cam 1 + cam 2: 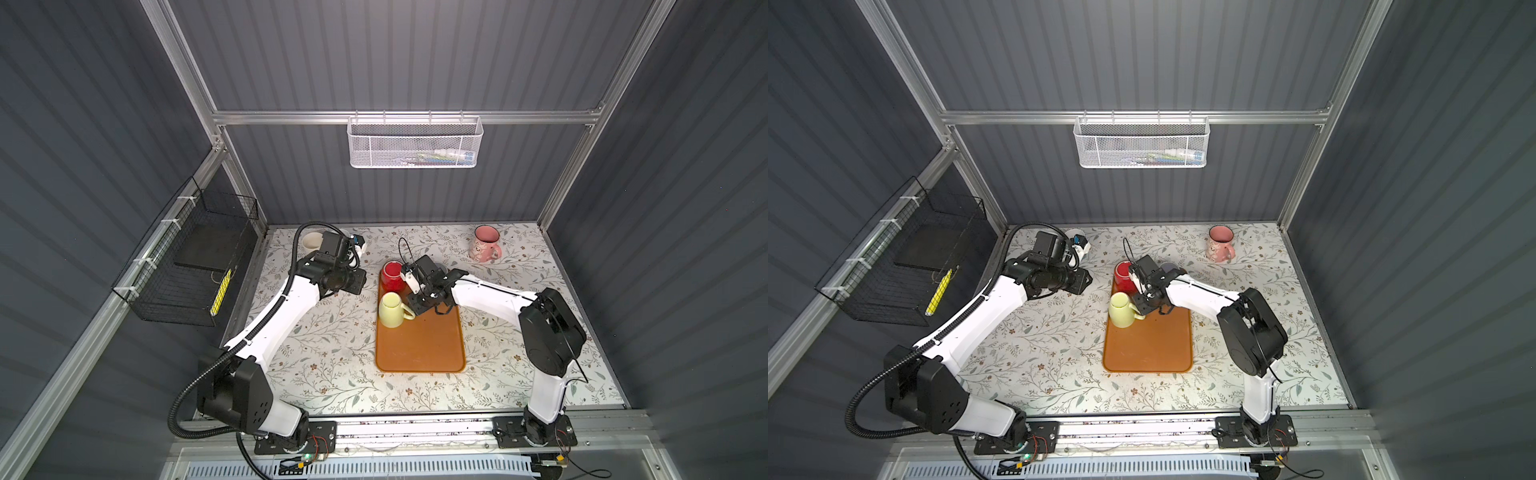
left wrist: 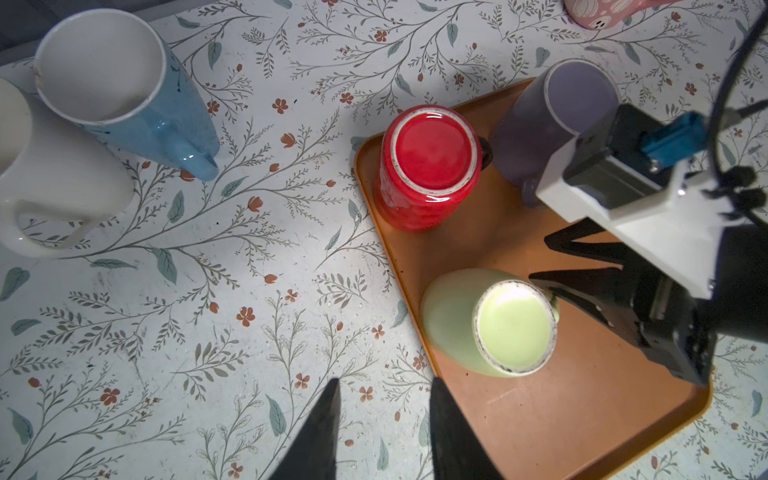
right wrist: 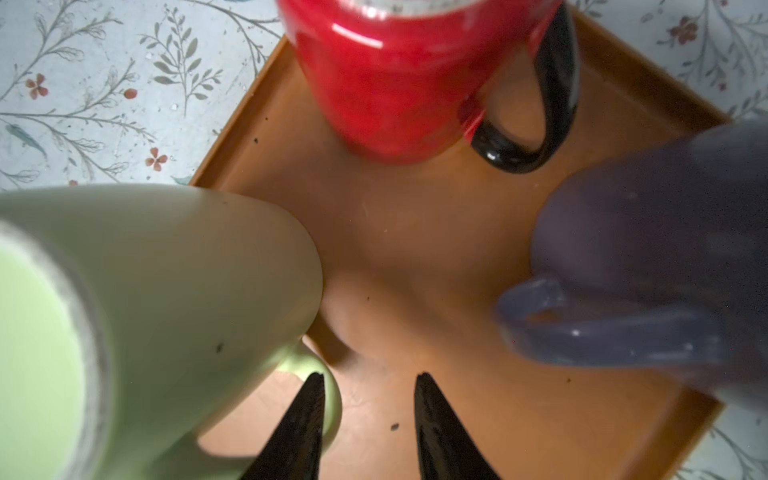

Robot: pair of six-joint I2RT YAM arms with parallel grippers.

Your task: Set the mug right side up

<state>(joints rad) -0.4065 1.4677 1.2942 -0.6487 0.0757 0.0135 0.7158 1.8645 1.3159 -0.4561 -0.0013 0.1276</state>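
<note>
Lining up on the handle (image 3: 332, 409) seems the step in hand: the right hand (image 3: 370, 376) hovers, jaws parted and empty, beside the pale green mug (image 2: 490, 324), upside down at the edge of the orange tray (image 2: 540, 415). Next it must pinch that loop; one finger may touch it. Glossy tapered ceramic, rough foot ring. The left hand (image 2: 385, 382) hovers open over the counter (image 2: 166, 332).

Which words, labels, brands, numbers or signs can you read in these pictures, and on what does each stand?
No text can be read in any view.
Red mug, green mug, purple mug: no writing shows.
Pink mug: a pattern only, no letters made out.
White mesh basket, its contents: any print is too small and blurred.
</note>
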